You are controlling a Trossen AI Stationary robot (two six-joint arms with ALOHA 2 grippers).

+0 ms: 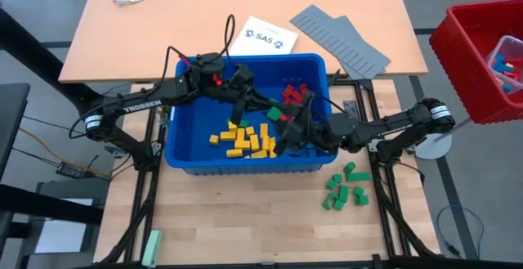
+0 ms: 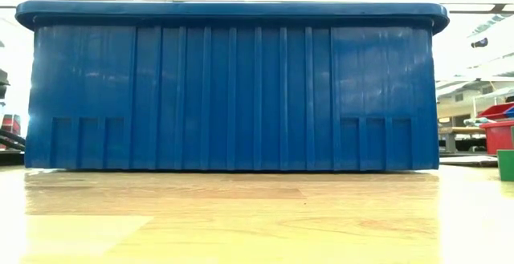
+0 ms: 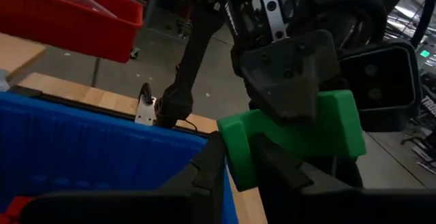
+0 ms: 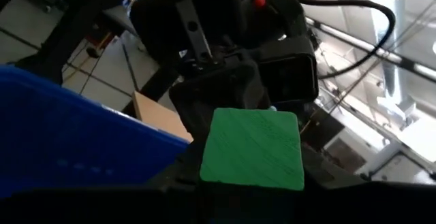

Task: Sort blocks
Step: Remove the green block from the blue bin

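High view: blue bin (image 1: 176, 150) in the middle of the table, with both arms reaching into it. The left gripper (image 1: 260, 105) and right gripper (image 1: 283, 122) are met over the bin's middle, and one green block (image 1: 272, 114) is seen between them, above the bin floor. Yellow blocks (image 1: 245, 138) are heaped inside the bin on its near-left side, and red blocks (image 1: 292, 93) inside toward its far-right corner. More green blocks (image 1: 345, 189) are spread on the table just outside the bin's near-right corner. Grey ridged panels (image 1: 339, 40) are laid beyond the bin's far-right corner, and a white sheet (image 1: 261, 37) just behind its far wall. A red bin (image 1: 458, 65) is placed well off to the bin's right.

Low view: the blue bin's near wall fills the picture. The dark tip of a gripper can be made out at the top edge, above the bin's middle. One green block is cut by the edge, on the table right of the bin.

Left wrist view: the green block is held up above the bin's rim, and one jaw of the right gripper is pressed flat on its upper face. Its lower corner is set in the left gripper; whether it is clamped there or let go cannot be told.

Right wrist view: the green block is clamped in the right gripper, its textured face toward the camera. The left gripper is seen close behind it.
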